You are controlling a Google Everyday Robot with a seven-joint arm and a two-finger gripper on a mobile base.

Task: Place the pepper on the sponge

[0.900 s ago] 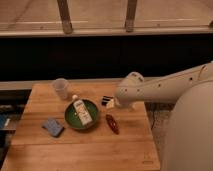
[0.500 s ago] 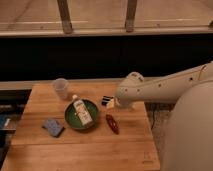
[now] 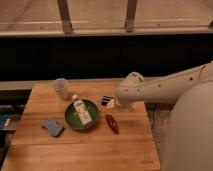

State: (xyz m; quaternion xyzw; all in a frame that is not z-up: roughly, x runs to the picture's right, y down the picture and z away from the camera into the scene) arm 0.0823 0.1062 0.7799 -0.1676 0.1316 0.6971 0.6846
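Dark-red pepper (image 3: 112, 123) right of green bowl (image 3: 69, 118), blue-grey sponge (image 3: 52, 126) near table (image 3: 90, 147) left edge, gripper (image 3: 107, 101) wide open, empty, behind pepper

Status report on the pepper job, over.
Hand open, just behind pepper. Pepper on table, ungrasped. Green bowl with bottle sits between it and sponge.

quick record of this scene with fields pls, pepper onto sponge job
pepper: lying on table, right of bowl, not held
sponge: front left, left of bowl, nothing on it
gripper: low over table, just behind pepper, jaws open, empty
bowl: green, mid table, white bottle lying in it
cup: clear, upright, behind bowl
task state: pepper not yet picked up
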